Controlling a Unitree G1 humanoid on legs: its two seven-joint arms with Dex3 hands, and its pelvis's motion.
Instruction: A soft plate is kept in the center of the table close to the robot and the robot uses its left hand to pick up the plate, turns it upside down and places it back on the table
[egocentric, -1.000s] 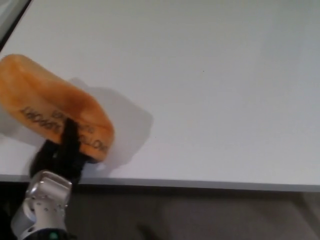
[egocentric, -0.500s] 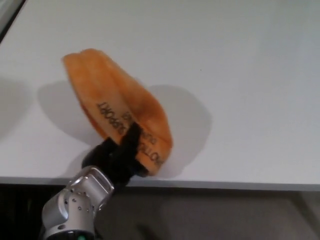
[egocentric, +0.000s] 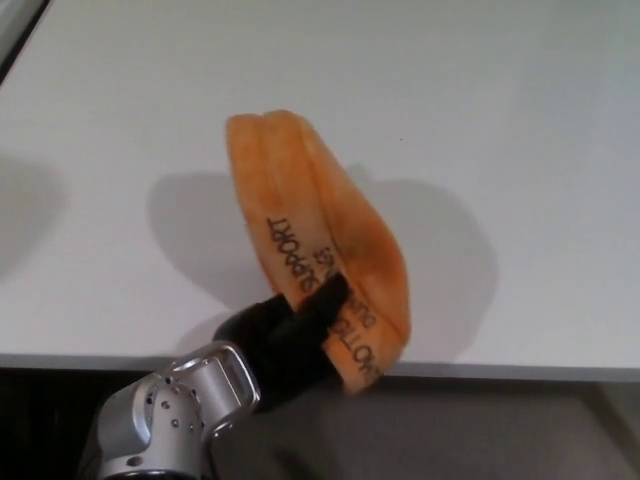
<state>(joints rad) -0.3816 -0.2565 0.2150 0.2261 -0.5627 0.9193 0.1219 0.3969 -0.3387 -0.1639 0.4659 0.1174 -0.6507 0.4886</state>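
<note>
The white worktop (egocentric: 480, 120) lies bare across the far side and the whole right half, so a hand could pass there freely. The one obstacle is the orange soft plate (egocentric: 320, 230), folded and held on edge above the near middle of the worktop, its lower end hanging over the front edge. The left hand (egocentric: 285, 340) grips it from below with black fingers (egocentric: 322, 300) clamped on the fold, and the silver wrist (egocentric: 175, 410) blocks the near-left approach. Shadows fall on both sides of the plate; the worktop beneath it is unoccupied.
</note>
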